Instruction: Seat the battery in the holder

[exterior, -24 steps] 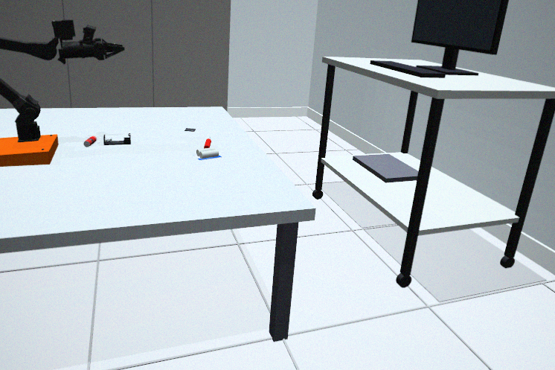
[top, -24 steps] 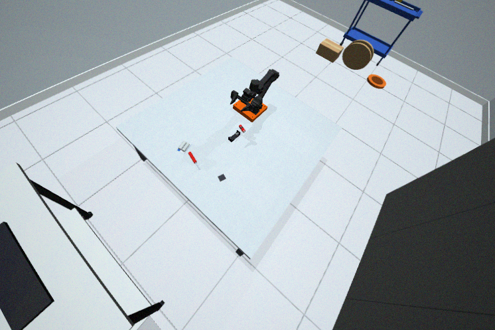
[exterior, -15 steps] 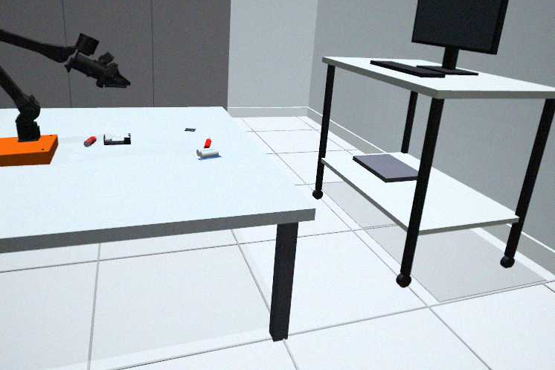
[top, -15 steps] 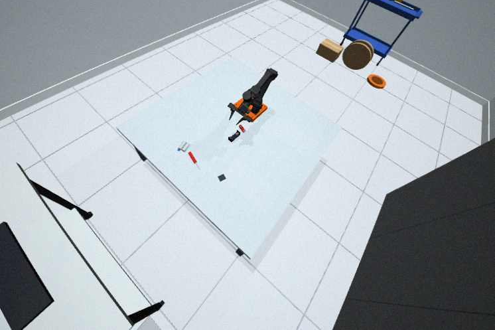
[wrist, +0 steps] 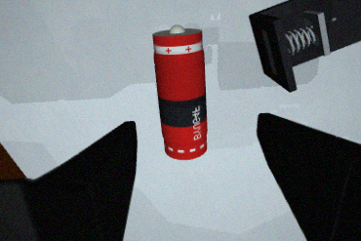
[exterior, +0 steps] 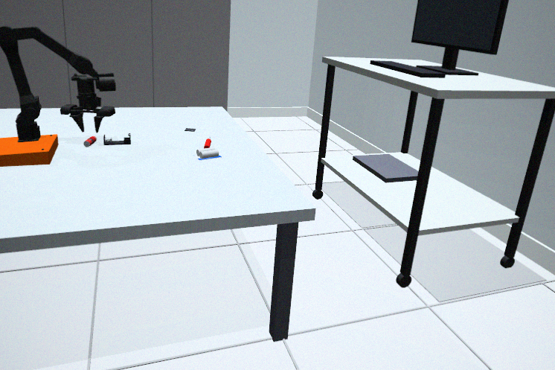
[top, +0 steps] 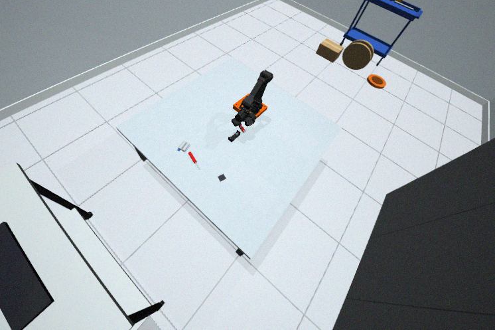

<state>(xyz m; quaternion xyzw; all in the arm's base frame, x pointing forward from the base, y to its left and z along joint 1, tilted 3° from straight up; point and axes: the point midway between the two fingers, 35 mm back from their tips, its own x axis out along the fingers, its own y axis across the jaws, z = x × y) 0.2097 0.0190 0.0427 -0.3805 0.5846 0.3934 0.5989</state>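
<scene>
The red battery (top: 241, 128) (exterior: 90, 141) (wrist: 180, 77) with a black band lies on the table beside the holder. In the wrist view its terminal end points up the picture and its flat end is nearer the fingers. The black holder (top: 234, 135) (exterior: 117, 141) (wrist: 273, 55) stands on the table to the battery's right in the wrist view, where its spring and end wall show; the rest is cut off there. My gripper (exterior: 91, 131) (wrist: 197, 127) is open and empty, pointing down above the battery, with a finger on either side of it in the wrist view.
A red screwdriver (top: 192, 157) (exterior: 207, 142), pale cylinders (top: 184, 146) (exterior: 207, 152) with a blue edge under them and a small dark square (top: 221, 177) (exterior: 190, 129) lie farther out on the table. The arm's orange base (top: 261, 110) (exterior: 32, 150) is behind the battery.
</scene>
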